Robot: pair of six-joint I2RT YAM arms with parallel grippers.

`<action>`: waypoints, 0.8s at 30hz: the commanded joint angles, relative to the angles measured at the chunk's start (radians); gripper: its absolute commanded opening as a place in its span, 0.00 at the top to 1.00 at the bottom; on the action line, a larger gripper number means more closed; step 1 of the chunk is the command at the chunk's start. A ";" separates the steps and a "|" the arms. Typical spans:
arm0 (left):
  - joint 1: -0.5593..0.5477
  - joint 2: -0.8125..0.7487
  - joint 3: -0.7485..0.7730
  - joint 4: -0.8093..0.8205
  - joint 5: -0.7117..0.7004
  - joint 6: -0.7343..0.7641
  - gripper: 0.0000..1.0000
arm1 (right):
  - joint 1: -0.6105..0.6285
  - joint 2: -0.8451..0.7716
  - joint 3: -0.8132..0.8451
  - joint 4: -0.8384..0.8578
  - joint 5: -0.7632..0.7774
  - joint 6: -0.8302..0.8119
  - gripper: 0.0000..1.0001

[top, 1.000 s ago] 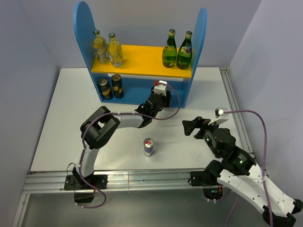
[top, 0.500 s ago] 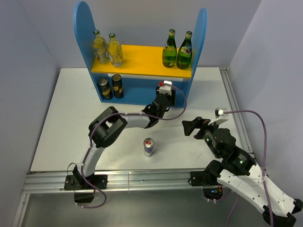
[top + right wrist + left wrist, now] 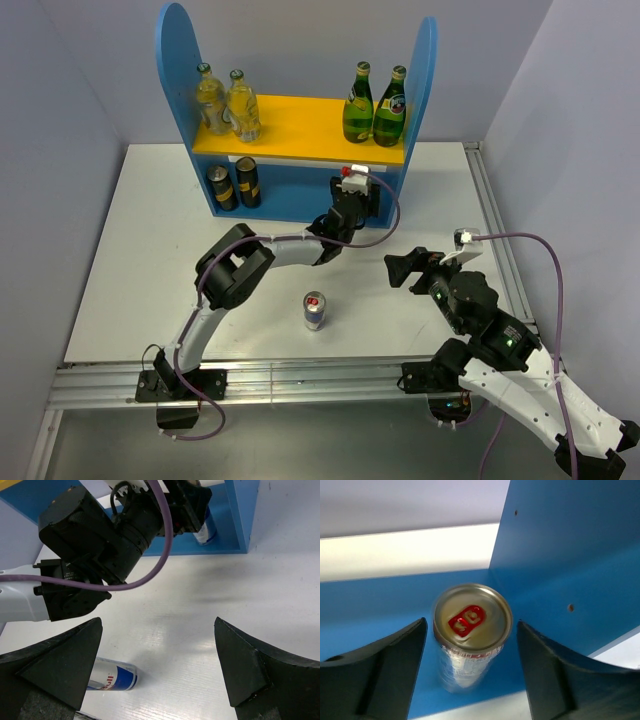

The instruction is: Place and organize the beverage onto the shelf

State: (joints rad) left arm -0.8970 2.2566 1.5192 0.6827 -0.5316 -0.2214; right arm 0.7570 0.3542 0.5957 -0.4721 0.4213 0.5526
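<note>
The blue shelf [image 3: 172, 60] carries a yellow upper board [image 3: 300, 125]. My left gripper [image 3: 356, 196] reaches into the right end of the lower level. In the left wrist view it [image 3: 471, 625] is open around a slim silver can [image 3: 472, 630] that stands upright on the blue floor, with a gap on each side. The right wrist view shows that can [image 3: 205, 528] too. A second silver can [image 3: 314, 310] stands on the table, and shows by my right gripper's left finger [image 3: 112, 678]. My right gripper [image 3: 405, 268] is open and holds nothing.
Two pale-yellow bottles [image 3: 228, 103] stand at the left of the yellow board and two green bottles [image 3: 374, 105] at its right. Two dark cans [image 3: 234, 184] stand at the left of the lower level. The blue side panel [image 3: 570, 555] is close on the right of the left gripper.
My left gripper moved right and deeper into the lower level, then opened and let go of the silver can. The right arm and the can on the table stayed put.
</note>
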 commanded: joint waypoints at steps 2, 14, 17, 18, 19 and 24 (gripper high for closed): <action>-0.003 -0.025 0.056 0.048 -0.005 0.013 0.05 | 0.008 -0.011 -0.010 0.030 0.010 -0.002 0.00; -0.035 -0.210 -0.086 0.006 -0.034 0.014 0.01 | 0.010 -0.008 -0.008 0.030 0.013 -0.003 0.00; -0.060 -0.293 -0.132 -0.073 -0.056 0.014 0.01 | 0.011 -0.006 -0.008 0.030 0.013 -0.005 0.00; -0.068 -0.314 -0.143 -0.098 -0.064 0.011 0.01 | 0.011 -0.004 -0.008 0.029 0.010 -0.003 0.00; -0.074 -0.337 -0.157 -0.116 -0.065 0.013 0.01 | 0.011 -0.006 -0.008 0.030 0.011 -0.003 0.00; -0.137 -0.537 -0.272 -0.323 -0.129 -0.031 0.01 | 0.013 -0.003 -0.005 0.023 0.017 -0.002 0.00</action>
State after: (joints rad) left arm -1.0008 1.8458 1.2987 0.4946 -0.6014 -0.2256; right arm 0.7616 0.3542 0.5945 -0.4721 0.4221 0.5526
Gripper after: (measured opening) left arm 0.993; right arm 0.999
